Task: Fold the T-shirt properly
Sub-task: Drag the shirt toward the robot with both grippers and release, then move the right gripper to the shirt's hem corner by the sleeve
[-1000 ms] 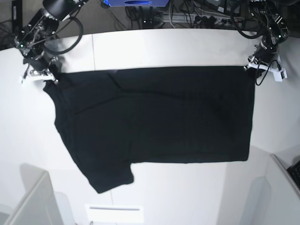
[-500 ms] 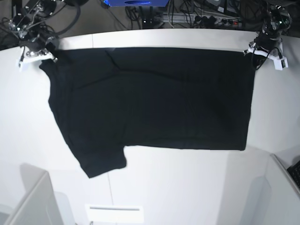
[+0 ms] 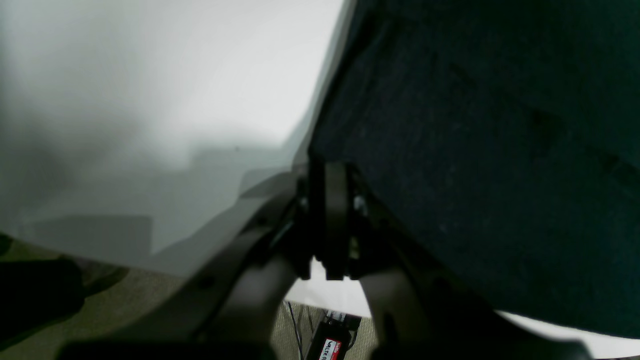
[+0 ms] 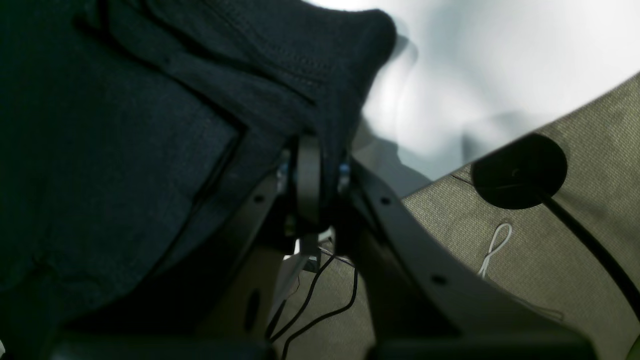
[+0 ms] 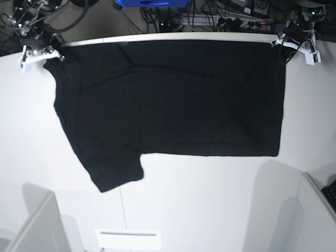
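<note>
We see the white table (image 5: 210, 210) filling most of the base view, and the T-shirt (image 5: 173, 100) spread across its far half, plain black side up, its upper edge drawn to the table's far rim. One short sleeve (image 5: 118, 176) hangs down toward the near side at the view's left, its hem slightly curled. The shirt's lower edge runs roughly straight across the middle of the table.

At the far corner on the view's right, we find the left gripper (image 5: 294, 44) with its jaws pressed together on the shirt's corner; the left wrist view shows the dark cloth (image 3: 475, 150) pinched at the fingertips (image 3: 336, 210).

At the far corner on the view's left, the right gripper (image 5: 38, 52) is likewise clamped on the shirt; the right wrist view shows bunched, stitched fabric (image 4: 200, 100) pinched between its closed fingers (image 4: 309, 185).

Below the table edge in that view lie carpet (image 4: 525, 260) and a thin white cable (image 4: 495, 247).
</note>
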### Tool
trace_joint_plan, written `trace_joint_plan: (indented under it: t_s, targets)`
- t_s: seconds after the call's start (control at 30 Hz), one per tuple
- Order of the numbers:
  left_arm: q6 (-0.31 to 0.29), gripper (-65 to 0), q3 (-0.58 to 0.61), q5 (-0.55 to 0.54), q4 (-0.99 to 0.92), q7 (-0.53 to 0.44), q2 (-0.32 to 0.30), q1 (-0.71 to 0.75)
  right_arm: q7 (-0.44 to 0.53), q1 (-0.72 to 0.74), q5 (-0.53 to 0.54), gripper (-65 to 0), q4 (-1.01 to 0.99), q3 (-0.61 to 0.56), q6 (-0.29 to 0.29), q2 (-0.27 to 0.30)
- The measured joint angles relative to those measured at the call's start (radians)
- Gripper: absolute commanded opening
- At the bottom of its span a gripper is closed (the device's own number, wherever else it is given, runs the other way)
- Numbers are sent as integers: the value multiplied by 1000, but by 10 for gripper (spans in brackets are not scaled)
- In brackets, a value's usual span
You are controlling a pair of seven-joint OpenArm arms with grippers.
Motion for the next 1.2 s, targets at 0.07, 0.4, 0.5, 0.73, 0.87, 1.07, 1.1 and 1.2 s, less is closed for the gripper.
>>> trace_joint_plan:
  t_s: [0.07,0.4,0.5,0.73,0.87,1.07,1.1,1.2]
  targets:
    - [0,-650,0,0,0,-3,0,8,0,0,0,-650,0,0,0,0]
    - [0,-650,0,0,0,-3,0,18,0,0,0,-650,0,0,0,0]
    - [0,-650,-5,0,0,-3,1,18,0,0,-1,-635,0,0,0,0]
    - [0,-197,-161,4,6,0,38,15,8,0,-3,-405,0,4,0,0]
    - [-1,-140,-231,0,21,-4,38,3,21,-18,-11,-402,21,5,-3,-3]
    - [-4,-142,-296,0,21,-4,36,-18,106,-58,-11,-401,160,8,-8,-5]
    - [-28,-143,-301,2,21,-4,35,-18,109,-54,-9,-401,164,8,-13,-5]
    - [-148,-183,-303,5,27,5,14,-26,98,-29,-8,-401,163,5,-86,19]
